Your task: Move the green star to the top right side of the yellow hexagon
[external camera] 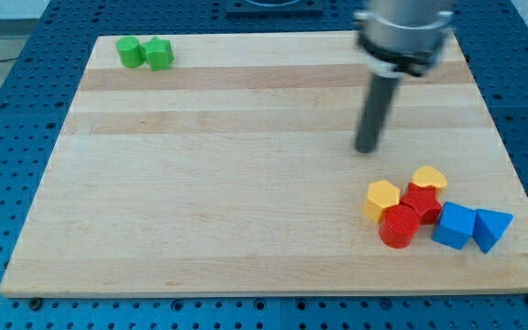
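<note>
Two green blocks touch at the view's top left: a round-edged one [129, 51] and a more angular one [159, 54]; which is the star I cannot tell. The yellow hexagon [382, 199] sits at the lower right, at the left of a cluster. My tip [366, 148] rests on the board just above that cluster, about 50 px above the yellow hexagon and far to the right of the green blocks.
The cluster holds a yellow heart-like block [430, 177], a red angular block [422, 200], a red cylinder [399, 225], a blue cube [454, 225] and a blue wedge [492, 227]. The wooden board [227, 183] lies on a blue perforated table [16, 101].
</note>
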`<state>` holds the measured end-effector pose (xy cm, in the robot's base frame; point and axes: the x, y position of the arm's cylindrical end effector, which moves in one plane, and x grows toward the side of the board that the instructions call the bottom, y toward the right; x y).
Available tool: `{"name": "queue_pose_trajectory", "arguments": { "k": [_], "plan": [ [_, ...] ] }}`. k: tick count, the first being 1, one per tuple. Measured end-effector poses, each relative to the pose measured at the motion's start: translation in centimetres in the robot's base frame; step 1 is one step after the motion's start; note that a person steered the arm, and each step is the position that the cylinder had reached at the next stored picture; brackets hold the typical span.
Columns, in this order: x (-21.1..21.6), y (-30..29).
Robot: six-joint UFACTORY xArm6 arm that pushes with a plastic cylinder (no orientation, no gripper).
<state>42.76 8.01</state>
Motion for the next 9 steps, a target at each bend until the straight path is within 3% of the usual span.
{"name": "queue_pose_trajectory", "arguments": {
  "k": [2, 4, 6, 9],
  "plan": [
    [-6.2, -20.3],
    [-12.4, -35.9],
    [-20.2, -37.7],
    [-21.5, -31.8]
  ]
}}
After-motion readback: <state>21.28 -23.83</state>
